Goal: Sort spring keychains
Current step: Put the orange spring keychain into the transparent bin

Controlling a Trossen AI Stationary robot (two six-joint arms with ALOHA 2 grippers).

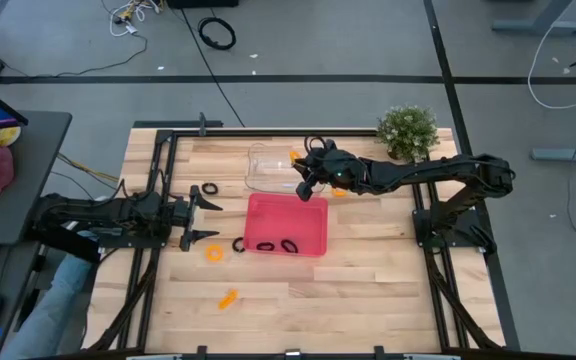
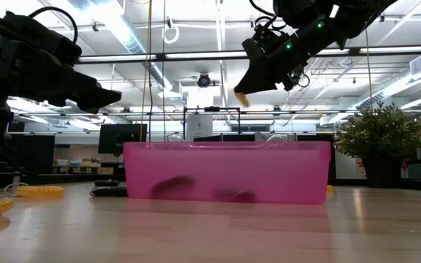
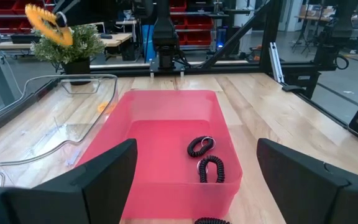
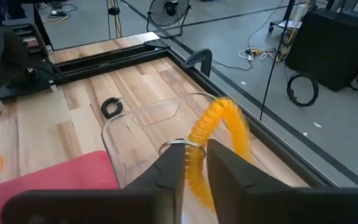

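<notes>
High view: pink tray [image 1: 313, 240] mid-table, clear tray [image 1: 268, 170] beyond it. Right gripper [image 4: 191, 163] hangs above the clear tray, fingers nearly closed, pinching an orange spring keychain [image 4: 219, 146]. Left gripper [image 1: 204, 219] waits wide open and empty at left. The coil looks light, springy and floppy; grip near its metal ring [image 4: 182, 145].
</notes>
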